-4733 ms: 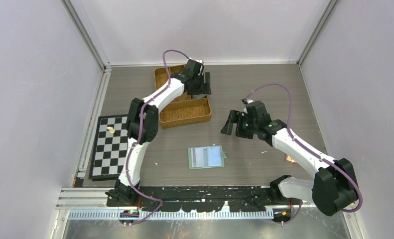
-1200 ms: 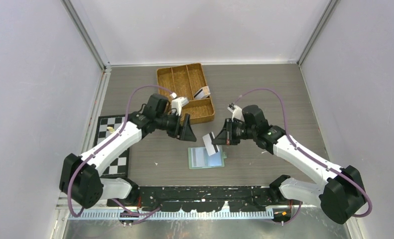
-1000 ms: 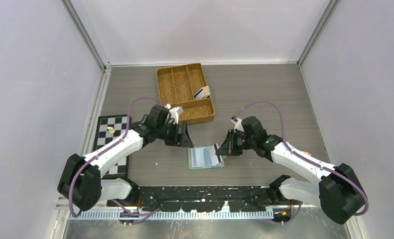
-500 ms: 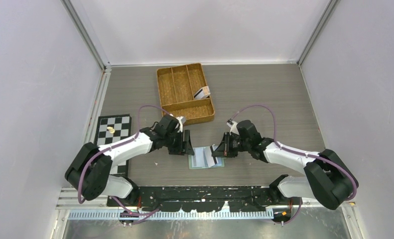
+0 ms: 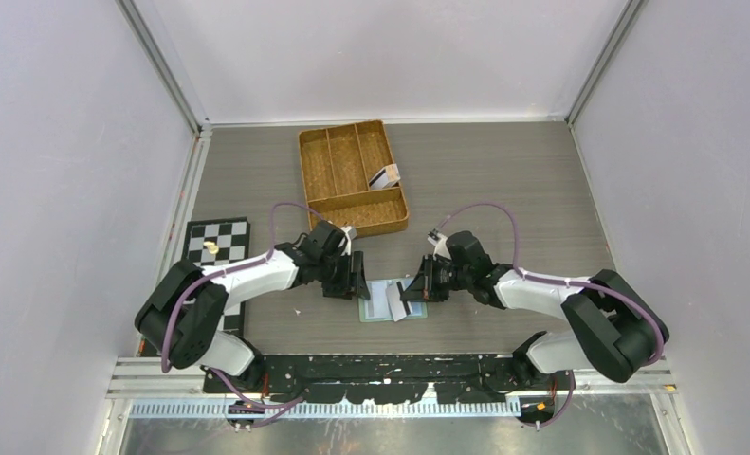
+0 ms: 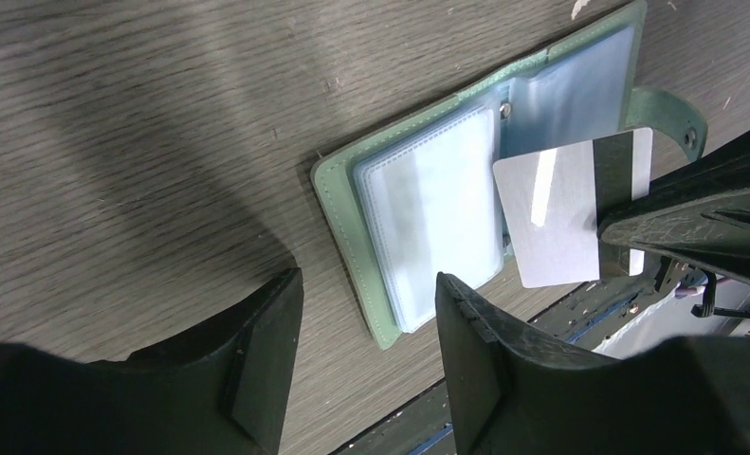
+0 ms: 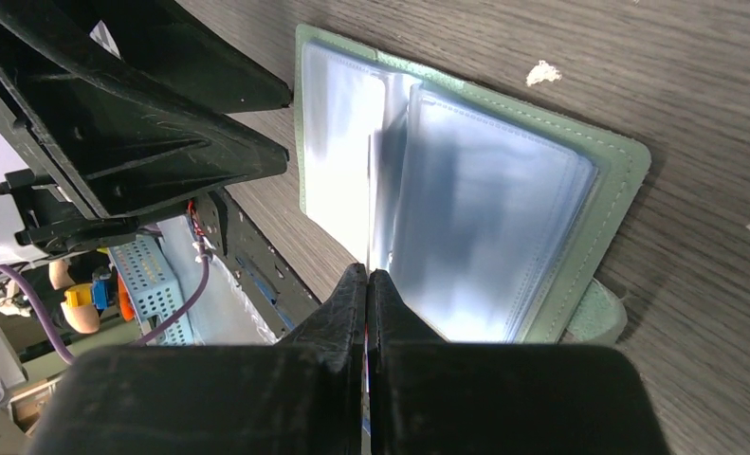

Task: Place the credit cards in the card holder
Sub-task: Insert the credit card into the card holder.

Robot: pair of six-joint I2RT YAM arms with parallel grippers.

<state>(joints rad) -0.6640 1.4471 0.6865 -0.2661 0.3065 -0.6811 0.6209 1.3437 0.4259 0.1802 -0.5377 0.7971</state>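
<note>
Lying at the left edge of the table (image 5: 503,180) is a chessboard (image 5: 210,284) bearing one small pale piece (image 5: 211,247), well apart from the work. Next comes the left pincer (image 6: 366,284), released, its jaws spread wide with nothing clamped. It hangs low just beside the left edge of the card holder (image 6: 428,218), whose near corner shows between the fingers. The sage-green card holder lies open and flat on the table near the arms' bases, clear sleeves facing up, its snap tab poking out on the right. Over its right half tilts a silvery-grey credit card (image 6: 565,213) with a dark stripe, grasped at its striped end by the clenched right pincer (image 7: 366,275). From above, both pincers hide the holder's side edges. Behind, a woven tray (image 5: 325,166) holds another credit card (image 5: 384,175) at its right side, its front left corner right beside the left arm's wrist.
</note>
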